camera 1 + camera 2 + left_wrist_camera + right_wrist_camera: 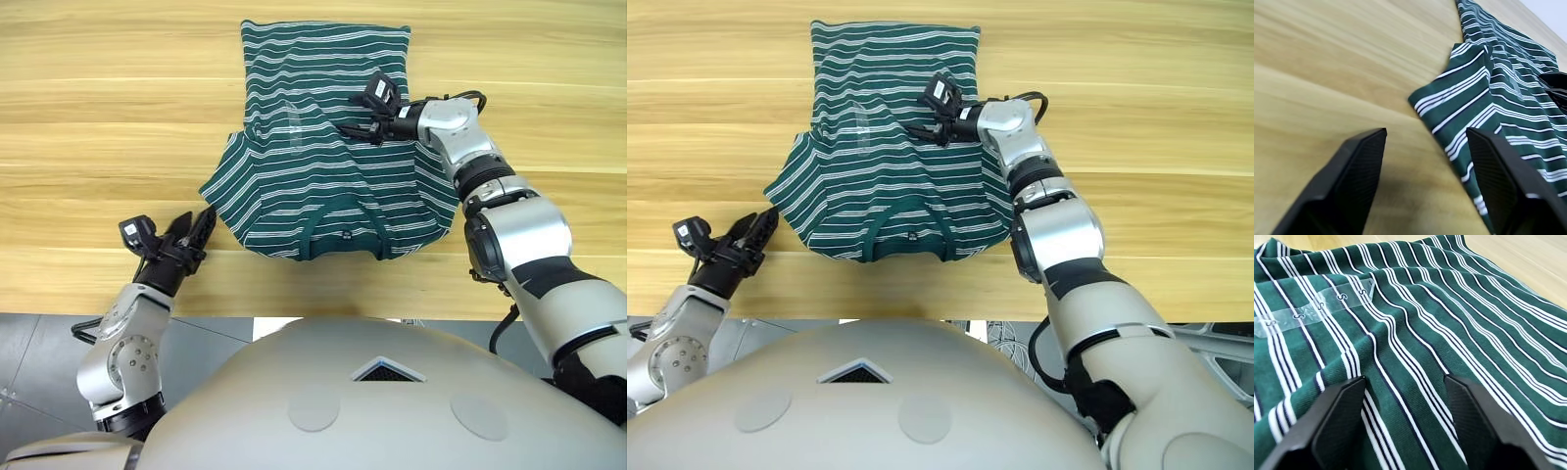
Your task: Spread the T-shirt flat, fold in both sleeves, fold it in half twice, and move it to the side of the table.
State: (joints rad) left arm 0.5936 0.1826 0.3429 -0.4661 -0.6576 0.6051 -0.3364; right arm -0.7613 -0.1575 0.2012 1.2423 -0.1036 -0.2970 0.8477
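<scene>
I am seeing the green striped T-shirt (294,186) lying on the wooden counter (98,117), its collar toward me and its left sleeve (221,178) sticking out flat. My right hand (351,115) is sitting over the shirt's middle, fingers spread apart and grasping nothing. My left hand (199,223) is hovering just beside the left sleeve's tip, near the counter's edge, likewise released.
</scene>
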